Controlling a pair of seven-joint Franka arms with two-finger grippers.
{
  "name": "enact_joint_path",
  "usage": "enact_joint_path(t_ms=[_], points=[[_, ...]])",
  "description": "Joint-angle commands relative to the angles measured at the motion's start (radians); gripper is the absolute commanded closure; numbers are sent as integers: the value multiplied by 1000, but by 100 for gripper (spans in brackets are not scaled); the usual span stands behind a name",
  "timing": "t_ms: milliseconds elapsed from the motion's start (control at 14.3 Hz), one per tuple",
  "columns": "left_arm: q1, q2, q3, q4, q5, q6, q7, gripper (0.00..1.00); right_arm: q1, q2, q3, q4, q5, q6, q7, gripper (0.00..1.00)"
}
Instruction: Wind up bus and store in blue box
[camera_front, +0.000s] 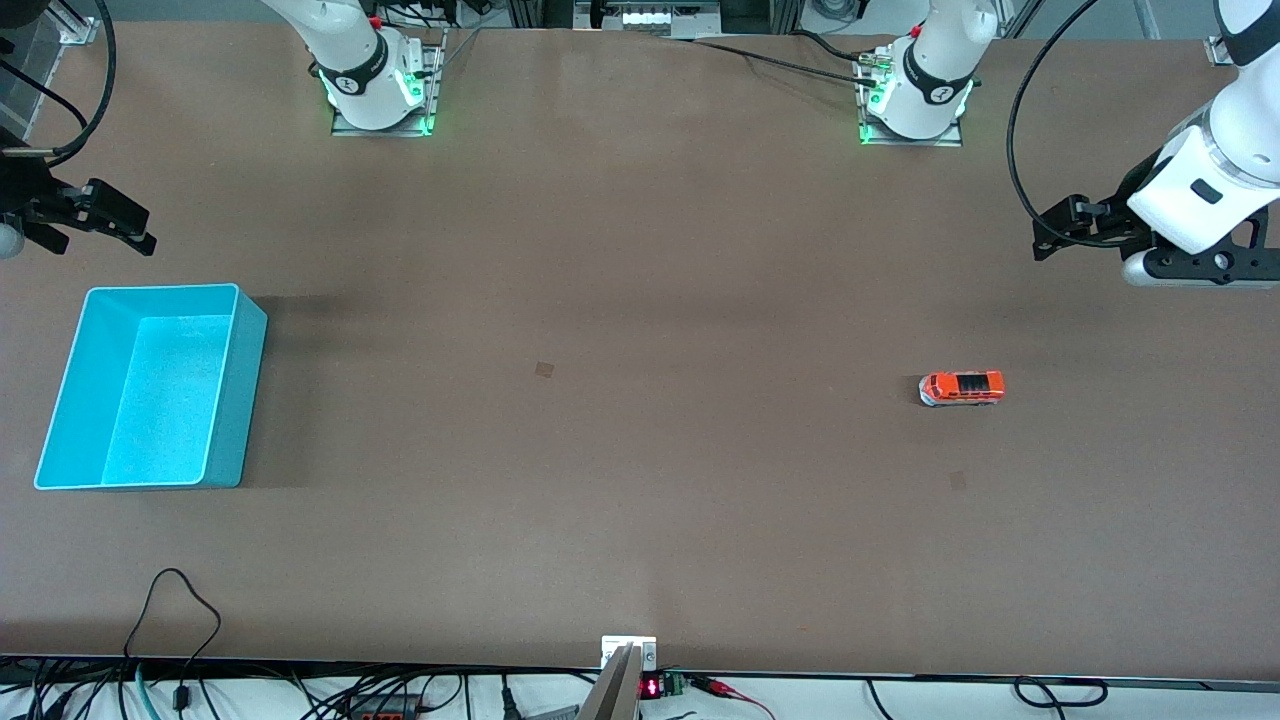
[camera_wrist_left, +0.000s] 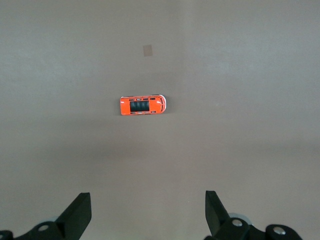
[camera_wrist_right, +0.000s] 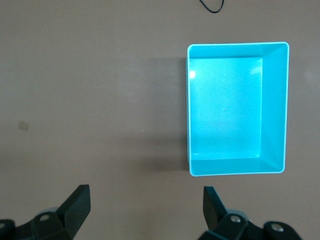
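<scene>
- Progress, as I judge it: nothing of the task is done. The bus (camera_front: 961, 388) stands on its wheels on the bare table (camera_front: 620, 300), untouched and with no sign of winding, and the blue box (camera_front: 150, 385) holds nothing. Reaching, gripping, winding, carrying and dropping in are all still to do.
- Left gripper (camera_wrist_left: 148, 216): up in the air over the table at the left arm's end, jaws spread wide with nothing between them. The bus lies on the table below it and a little ahead of its fingertips, well apart from them.
- Bus: a small toy, glossy orange on top with dark ribbed roof windows and a pale grey-white end and underside. It is a rounded oblong of hard plastic by the look, narrow enough to fit between the open jaws.
- Right gripper (camera_wrist_right: 145, 214): hanging over the table at the right arm's end, fingers fully apart and holding nothing; this arm waits. The blue box sits on the table below and ahead of its fingertips, not touched.
- Blue box: a light cyan rectangular bin, open-topped, with tall thin walls, rounded corners and a faintly speckled floor that catches a small glare. It is far larger than the bus and far from it, at the table's other end.
- Table: a flat, matte brown surface with a couple of small darker patches.
</scene>
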Motion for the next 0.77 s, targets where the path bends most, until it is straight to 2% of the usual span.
enact_joint_path(t_ms=[0,700], points=[[-1,15,-2,35,8,-25,-1,0,-7,6,3,14,1,2,4,0],[-2,28,-6,50,8,-92,-2,0,-6,7,3,14,1,8,4,0]])
